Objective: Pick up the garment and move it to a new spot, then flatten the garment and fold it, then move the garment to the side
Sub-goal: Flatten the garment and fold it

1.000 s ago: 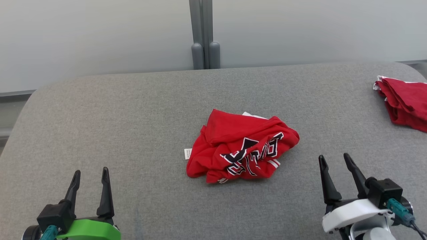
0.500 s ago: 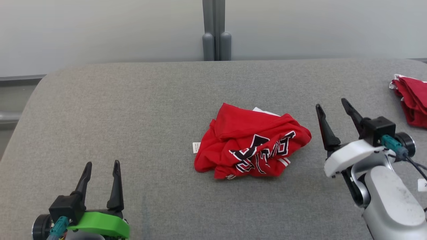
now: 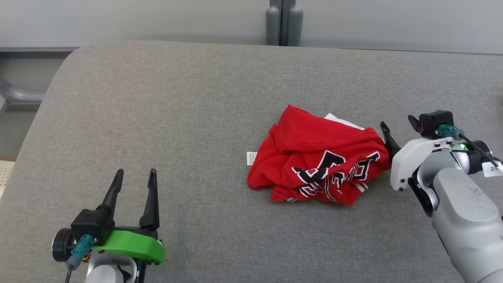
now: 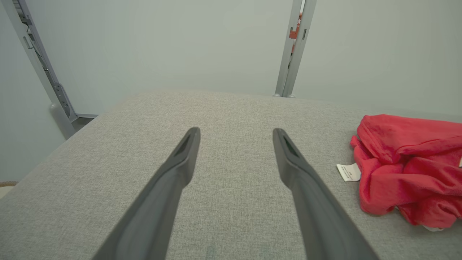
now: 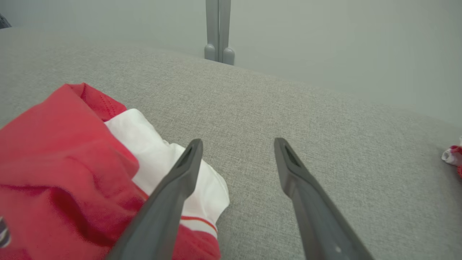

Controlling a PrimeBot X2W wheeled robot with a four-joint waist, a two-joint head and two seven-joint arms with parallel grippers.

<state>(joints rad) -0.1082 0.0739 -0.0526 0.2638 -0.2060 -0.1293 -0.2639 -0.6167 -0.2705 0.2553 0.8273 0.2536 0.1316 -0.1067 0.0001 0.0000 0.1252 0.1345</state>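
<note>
Right wrist view: the right gripper, jaws wide, has the crumpled red jersey just beside its left finger. It should shift left and dip so both fingers straddle a thick fold before closing.

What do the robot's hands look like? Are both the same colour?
No. Both have two long, thin, dark fingers, but the rest differs. The left gripper has a bright green mount and a teal cable plug. The right gripper has a white mount, a teal plug too, and a chunky silver-grey arm with a small white tag.
</note>
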